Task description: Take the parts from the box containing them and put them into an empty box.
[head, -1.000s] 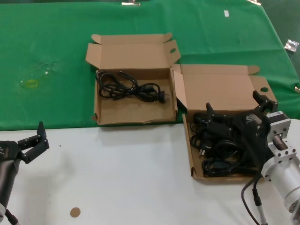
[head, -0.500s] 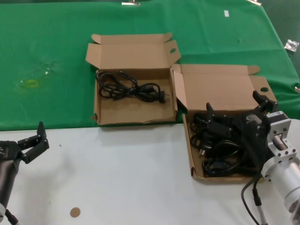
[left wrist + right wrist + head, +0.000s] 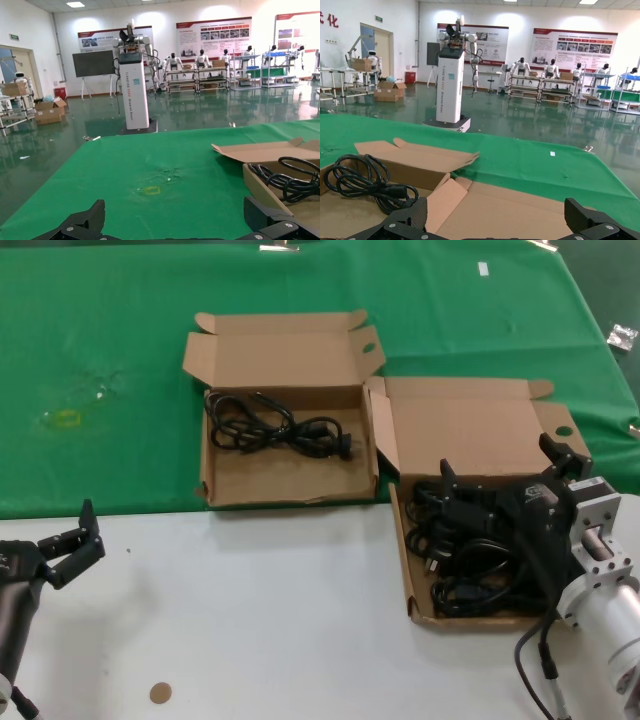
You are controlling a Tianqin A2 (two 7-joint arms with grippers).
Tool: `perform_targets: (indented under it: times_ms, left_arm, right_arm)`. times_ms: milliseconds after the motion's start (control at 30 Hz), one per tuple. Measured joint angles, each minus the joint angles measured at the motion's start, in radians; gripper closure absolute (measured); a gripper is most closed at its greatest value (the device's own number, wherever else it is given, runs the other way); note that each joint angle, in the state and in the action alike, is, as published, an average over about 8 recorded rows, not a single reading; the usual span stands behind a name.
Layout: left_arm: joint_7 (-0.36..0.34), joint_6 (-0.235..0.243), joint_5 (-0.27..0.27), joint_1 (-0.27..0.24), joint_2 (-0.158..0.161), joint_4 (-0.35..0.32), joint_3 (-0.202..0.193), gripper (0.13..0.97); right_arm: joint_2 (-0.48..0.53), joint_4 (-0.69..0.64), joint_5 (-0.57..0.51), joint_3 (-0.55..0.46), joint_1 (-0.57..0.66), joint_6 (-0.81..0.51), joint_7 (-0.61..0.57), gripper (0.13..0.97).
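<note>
The box containing the parts lies at the right, holding a pile of black power cords. Its plain lid lies open behind it and also shows in the right wrist view. My right gripper hovers over the back of the pile, jaws wide open with nothing between them. The other box, with notched lid tabs, stands to the left and holds one looped cord, also seen in the right wrist view. My left gripper is open and parked at the near left.
Both boxes sit at the near edge of the green cloth, the right one reaching well onto the white table. A small brown disc lies on the white surface near the front. A yellowish mark is on the cloth at far left.
</note>
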Motion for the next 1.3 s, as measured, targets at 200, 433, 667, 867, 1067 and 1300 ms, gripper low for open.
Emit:
perform_targets:
  times_ms: [200,433,667,867,1067,1300]
  left_arm:
    - [0.000,0.000,0.000,0.000,0.000,0.000,0.000,0.132]
    - [0.000,0.000,0.000,0.000,0.000,0.000,0.000,0.132]
    - [0.000,0.000,0.000,0.000,0.000,0.000,0.000,0.132]
    - [0.000,0.000,0.000,0.000,0.000,0.000,0.000,0.132]
    - [0.000,0.000,0.000,0.000,0.000,0.000,0.000,0.132]
    - [0.000,0.000,0.000,0.000,0.000,0.000,0.000,0.132]
  right_arm:
    - [0.000,0.000,0.000,0.000,0.000,0.000,0.000,0.129]
    - [0.000,0.000,0.000,0.000,0.000,0.000,0.000,0.129]
    - [0.000,0.000,0.000,0.000,0.000,0.000,0.000,0.129]
    - [0.000,0.000,0.000,0.000,0.000,0.000,0.000,0.129]
    - [0.000,0.000,0.000,0.000,0.000,0.000,0.000,0.129]
    - [0.000,0.000,0.000,0.000,0.000,0.000,0.000,0.129]
